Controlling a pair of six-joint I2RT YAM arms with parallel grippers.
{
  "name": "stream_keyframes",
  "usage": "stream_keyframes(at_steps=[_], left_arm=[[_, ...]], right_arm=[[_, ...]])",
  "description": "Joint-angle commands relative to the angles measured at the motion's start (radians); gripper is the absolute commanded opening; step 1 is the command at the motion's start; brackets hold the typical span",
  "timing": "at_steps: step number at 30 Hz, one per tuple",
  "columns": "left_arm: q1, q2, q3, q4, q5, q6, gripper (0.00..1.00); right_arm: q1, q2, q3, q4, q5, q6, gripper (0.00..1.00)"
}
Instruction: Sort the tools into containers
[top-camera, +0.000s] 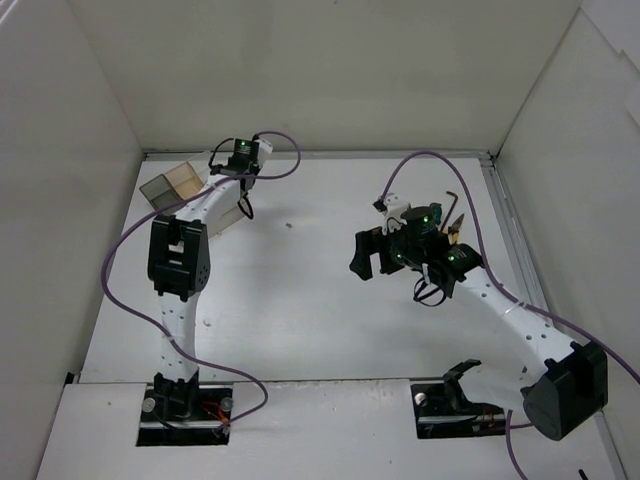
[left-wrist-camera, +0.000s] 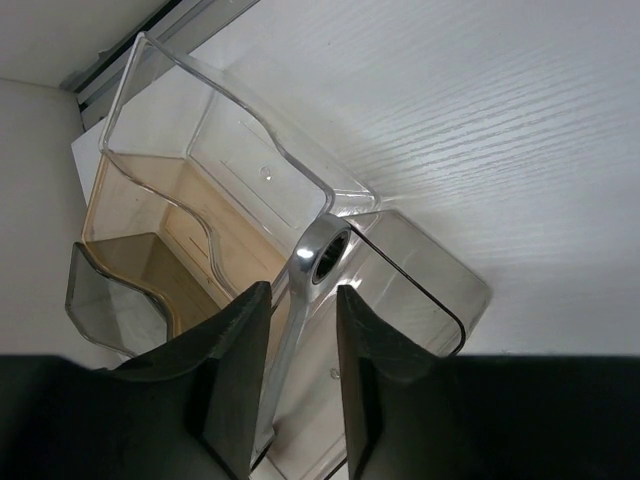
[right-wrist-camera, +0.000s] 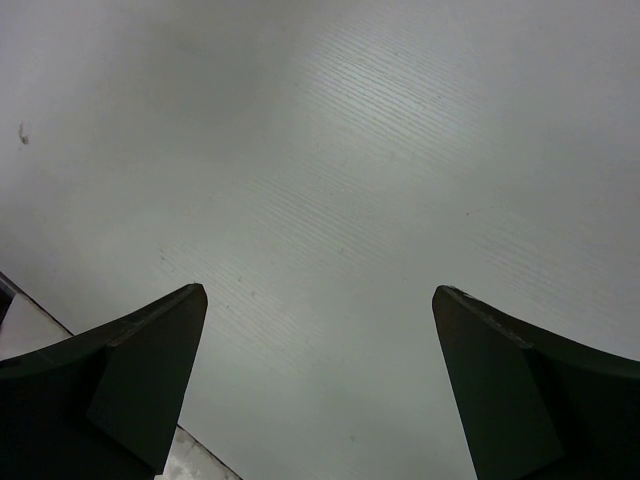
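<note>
**Fig.** Top + wrist views, read L to R.

- **Far-L corner of table (top-camera: 300, 330):** organiser tray (top-camera: 172, 186) with tan, grey and clear compartments. Tan and clear ones empty as far as L wrist view shows.
- **At the tray:** left gripper (left-wrist-camera: 302, 300) poised over it, jaws parted a little. Slim silver wrench (left-wrist-camera: 320, 258) between them, shaft down in what looks like a grey-tinted compartment. Ring end leaning at the rim where clear and grey walls meet. Gap visible btwn shaft and one finger, so judged let go, not clenched.
- **R of centre:** right gripper (right-wrist-camera: 318, 292) hovering over plain tabletop, jaws spread wide, nothing btwn them.
- **Far R, partly behind R arm:** dark hex key (top-camera: 460, 208) on table, well apart from tray. Yellowish bit beside it, prob. pliers (top-camera: 456, 232), mostly hidden. No screwdriver seen.
- **Progress (est.):** wrench as good as binned. Hex key and prob. pliers left to sort. Early-to-mid stage.
</note>
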Motion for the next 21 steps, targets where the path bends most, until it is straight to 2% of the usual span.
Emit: stream_keyframes(at_steps=[1,4,5,11,13,14,16,17,20,21], left_arm=[[-0.009,-0.069,0.006,0.041,-0.021,-0.031,0.30],[-0.009,-0.110,-0.008,0.041,0.004,-0.065,0.38],[-0.009,-0.121,-0.010,0.040,0.033,-0.094,0.44],[-0.018,-0.258,-0.075,0.007,0.073,-0.218,0.65],[-0.018,-0.340,-0.126,-0.008,0.093,-0.292,0.68],[-0.018,-0.365,-0.140,-0.020,0.101,-0.315,0.73],[-0.018,-0.452,-0.184,-0.069,0.137,-0.438,0.78],[-0.018,-0.488,-0.207,-0.080,0.154,-0.474,0.84],[-0.018,-0.626,-0.337,-0.092,0.223,-0.588,0.99],[-0.009,-0.705,-0.418,-0.094,0.242,-0.609,1.00]], right_arm=[[-0.013,-0.011,0.014,0.048,0.042,0.019,0.95],[-0.022,-0.010,0.018,0.048,0.078,0.031,0.94],[-0.034,-0.011,0.023,0.049,0.088,0.040,0.94],[-0.089,-0.008,0.055,0.048,0.216,0.083,0.91],[-0.106,-0.005,0.064,0.049,0.269,0.086,0.90],[-0.122,0.007,0.066,0.046,0.320,0.083,0.87],[-0.148,0.033,0.077,0.039,0.362,0.070,0.83],[-0.168,0.042,0.078,0.037,0.373,0.065,0.81],[-0.218,0.088,0.083,0.043,0.393,0.028,0.77],[-0.223,0.107,0.086,0.045,0.407,0.011,0.77]])
